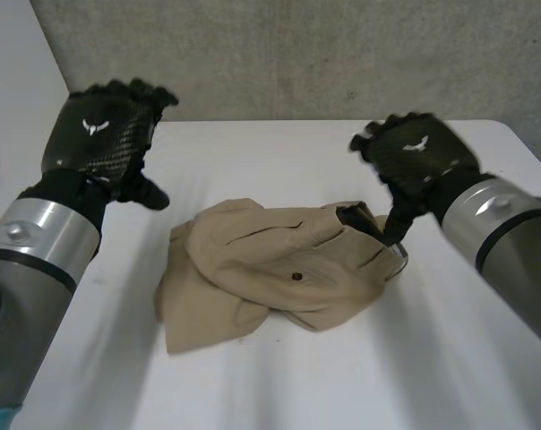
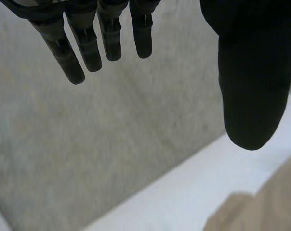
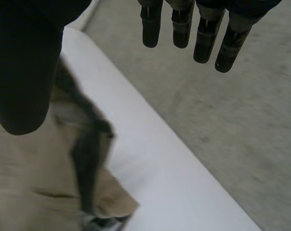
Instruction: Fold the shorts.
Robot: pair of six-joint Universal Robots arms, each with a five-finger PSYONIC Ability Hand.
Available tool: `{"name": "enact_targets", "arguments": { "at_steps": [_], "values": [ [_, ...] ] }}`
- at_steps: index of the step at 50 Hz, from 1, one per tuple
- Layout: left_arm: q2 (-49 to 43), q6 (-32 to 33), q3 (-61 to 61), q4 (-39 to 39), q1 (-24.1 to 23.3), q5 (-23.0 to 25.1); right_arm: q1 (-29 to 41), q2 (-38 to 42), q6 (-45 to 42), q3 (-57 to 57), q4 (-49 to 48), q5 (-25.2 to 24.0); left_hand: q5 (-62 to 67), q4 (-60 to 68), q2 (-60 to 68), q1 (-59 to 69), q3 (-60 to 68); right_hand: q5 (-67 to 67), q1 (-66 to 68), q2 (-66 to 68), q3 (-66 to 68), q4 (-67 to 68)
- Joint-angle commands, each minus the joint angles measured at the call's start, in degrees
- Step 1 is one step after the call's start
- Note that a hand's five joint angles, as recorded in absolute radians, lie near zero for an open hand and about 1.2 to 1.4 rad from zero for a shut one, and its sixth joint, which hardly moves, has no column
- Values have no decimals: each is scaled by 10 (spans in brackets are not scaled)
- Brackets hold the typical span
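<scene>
The tan shorts (image 1: 270, 273) lie bunched in a loose heap in the middle of the white table (image 1: 253, 152), a dark button facing up and the dark waistband lining showing at the right end. My left hand (image 1: 105, 134) hovers above the table's back left, clear of the cloth, its fingers (image 2: 87, 45) straight and apart from the thumb (image 2: 254, 72), holding nothing. My right hand (image 1: 414, 157) hangs over the waistband end of the shorts (image 3: 49, 178), fingers (image 3: 184, 26) straight and empty, thumb (image 3: 25, 62) spread wide. A corner of the shorts (image 2: 261, 207) lies below the left thumb.
A grey concrete wall (image 1: 297, 54) rises right behind the table's far edge. Bare table lies in front of the shorts and on both sides of them.
</scene>
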Motion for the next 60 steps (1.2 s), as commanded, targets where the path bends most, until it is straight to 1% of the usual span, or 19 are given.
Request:
{"name": "enact_targets", "arguments": {
  "at_steps": [1,5,7,11,16,20,23,24,25,26,28,37,45,49,50,53,54,58,60],
  "values": [
    [-105,4,14,-12,33,24,58,39,38,-35,14,5,10,2,4,-6,-1,-40,-11,-27,-20,-35],
    [-159,5,30,-16,57,57,75,80,83,-70,16,14,11,4,5,-4,1,-40,-11,-27,-20,-35],
    [-196,7,45,-17,64,85,79,96,90,-83,15,21,13,6,7,-2,3,-40,-11,-27,-20,-35],
    [-247,6,81,-20,76,114,93,142,89,-118,12,51,15,7,9,0,5,-2,26,11,17,2],
    [-287,4,115,-21,97,122,122,203,61,-163,13,108,20,12,14,5,10,-2,26,11,17,2],
    [-326,5,147,-21,100,122,140,245,6,-180,13,144,25,17,19,10,15,9,38,22,29,14],
    [-350,5,169,-21,101,123,145,264,-30,-191,11,168,28,21,22,13,18,298,326,311,317,302],
    [-356,5,173,-21,102,123,145,265,-33,-194,8,173,28,21,22,13,18,425,454,438,445,430],
    [-361,5,177,-21,102,123,146,263,-36,-195,0,177,28,21,22,13,18,632,660,644,651,636],
    [-365,5,180,-21,102,124,146,260,-36,-196,-5,178,28,21,22,13,18,660,688,672,679,664],
    [-378,5,190,-22,102,129,146,249,-39,-193,-14,176,28,21,22,13,18,660,689,673,680,665],
    [-395,3,206,-21,103,170,140,120,-51,-162,-12,167,30,22,24,15,20,660,689,673,680,665],
    [-392,1,224,-19,86,170,119,86,-88,-130,6,123,31,24,26,16,21,660,689,673,680,665],
    [-399,1,246,-19,75,164,106,76,-96,-112,9,113,130,123,124,115,120,660,689,673,680,665],
    [-406,3,256,-19,72,161,104,75,-99,-110,9,112,217,210,211,202,207,660,689,673,680,665],
    [-423,3,272,-20,71,159,89,72,-117,-100,8,111,352,345,346,337,342,660,689,673,680,665],
    [-431,3,282,-21,70,159,83,72,-121,-97,8,111,461,454,455,446,451,660,689,673,680,665],
    [-437,3,300,-21,67,159,62,74,-141,-95,6,110,633,626,627,618,623,660,689,673,680,665],
    [-437,4,306,-21,67,158,61,84,-147,-101,0,110,633,626,628,618,623,660,689,673,680,665]
  ]
}}
